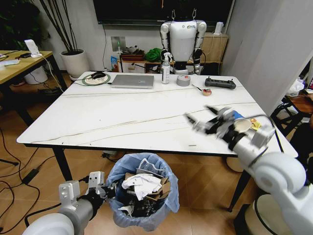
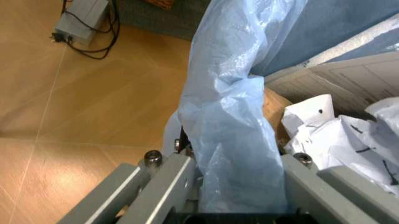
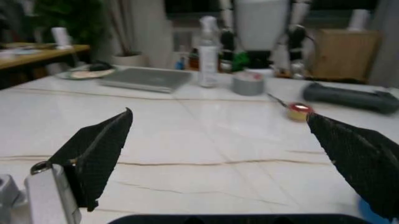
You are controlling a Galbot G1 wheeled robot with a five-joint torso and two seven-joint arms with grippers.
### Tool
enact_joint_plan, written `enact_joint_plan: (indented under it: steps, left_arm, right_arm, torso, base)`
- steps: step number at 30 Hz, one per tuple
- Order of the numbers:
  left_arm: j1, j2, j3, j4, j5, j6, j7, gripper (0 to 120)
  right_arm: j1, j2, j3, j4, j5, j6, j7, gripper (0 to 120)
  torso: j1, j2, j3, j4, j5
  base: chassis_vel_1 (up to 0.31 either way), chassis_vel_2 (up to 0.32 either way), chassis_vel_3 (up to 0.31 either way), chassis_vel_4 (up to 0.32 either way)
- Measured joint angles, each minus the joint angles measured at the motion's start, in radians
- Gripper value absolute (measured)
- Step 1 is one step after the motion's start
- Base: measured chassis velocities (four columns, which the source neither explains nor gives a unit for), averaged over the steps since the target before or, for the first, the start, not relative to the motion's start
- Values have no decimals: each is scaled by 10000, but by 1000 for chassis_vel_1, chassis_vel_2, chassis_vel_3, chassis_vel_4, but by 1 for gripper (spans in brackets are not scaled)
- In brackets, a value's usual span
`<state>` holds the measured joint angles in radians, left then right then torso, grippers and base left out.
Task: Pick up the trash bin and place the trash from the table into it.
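The trash bin (image 1: 143,196), lined with a light-blue plastic bag (image 2: 231,140), is seen off the worktop (image 1: 132,115), below the middle of its near edge, over the wooden floor (image 1: 29,171). It is filled with crumpled white paper (image 1: 142,185) and torn brown cardboard (image 1: 161,191). The left gripper (image 1: 100,188) is clenched on the rim of the trash bin at the side toward the robot's left; in the left wrist view the bag is pinched between its grey fingers (image 2: 168,186), with white paper (image 2: 337,135) lying just inside the rim.

The right gripper (image 1: 205,120) is held above the worktop near its right edge, released, with its two black fingers (image 3: 100,149) spread wide apart and nothing between them. Just beside it, at the right edge, a blue paper cup (image 1: 238,116) and a scrap of yellow litter (image 1: 255,125) are seen, partly hidden by the arm.

Along the far edge of the worktop a closed laptop (image 1: 132,81), a spray bottle (image 1: 166,69), a grey tape roll (image 1: 183,80) and a black controller (image 1: 220,83) are lined up, with a round plate (image 1: 96,78) toward the far left corner. A small red cap (image 1: 207,91) lies near the controller, well apart from the right gripper. Behind the worktop a second white robot (image 1: 183,36) is standing against the wall.
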<state>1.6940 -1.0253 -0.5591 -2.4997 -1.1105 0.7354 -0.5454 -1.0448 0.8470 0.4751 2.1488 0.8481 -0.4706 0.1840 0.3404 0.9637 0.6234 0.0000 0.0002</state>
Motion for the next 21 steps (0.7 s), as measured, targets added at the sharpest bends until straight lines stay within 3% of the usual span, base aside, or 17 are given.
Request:
enact_joint_plan:
  steps: [7, 21]
  left_arm:
    - [0, 25, -74, -4, -26, 0, 27, 2]
    - [-32, 142, -162, -6, -148, 0, 65, 2]
  right_arm:
    - [264, 299, 48, -236, 2058, -829, 3039, 100]
    - [-1343, 996, 1081, 123, 1661, -1236, 3220, 100]
  torso:
    - [0, 0, 0, -1, -1]
    - [-3, 1, -1, -4, -2]
  base:
    - [0, 0, 0, 0]
    - [0, 0, 0, 0]
